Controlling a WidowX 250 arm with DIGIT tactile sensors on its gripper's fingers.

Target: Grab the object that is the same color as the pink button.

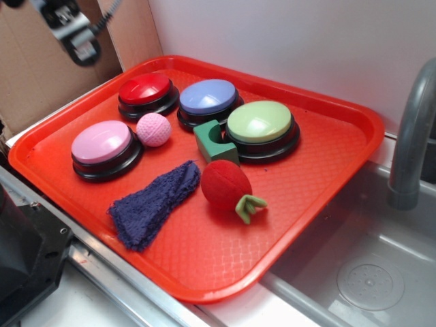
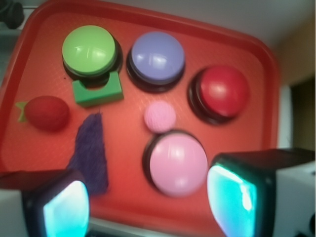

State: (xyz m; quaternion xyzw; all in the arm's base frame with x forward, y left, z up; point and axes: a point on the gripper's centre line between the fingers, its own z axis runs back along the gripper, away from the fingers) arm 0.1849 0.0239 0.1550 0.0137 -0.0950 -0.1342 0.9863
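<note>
The small pink dimpled ball (image 1: 154, 129) (image 2: 159, 117) lies on the red tray (image 1: 327, 177) between the pink button (image 1: 102, 143) (image 2: 177, 163) and the red button (image 1: 146, 90) (image 2: 223, 91). My gripper (image 1: 80, 42) (image 2: 148, 205) hangs high above the tray's far left corner, well away from the ball. In the wrist view its two teal pads (image 2: 232, 200) stand wide apart with nothing between them, and the pink button shows below the gap.
Also on the tray: a blue button (image 1: 208, 97), a green button (image 1: 261, 122), a green block (image 1: 214, 143), a red plush ball with a green stem (image 1: 228, 185) and a purple cloth (image 1: 151, 203). A sink (image 1: 368, 272) with a grey faucet (image 1: 412, 129) lies at the right. Cardboard (image 1: 34, 68) stands behind.
</note>
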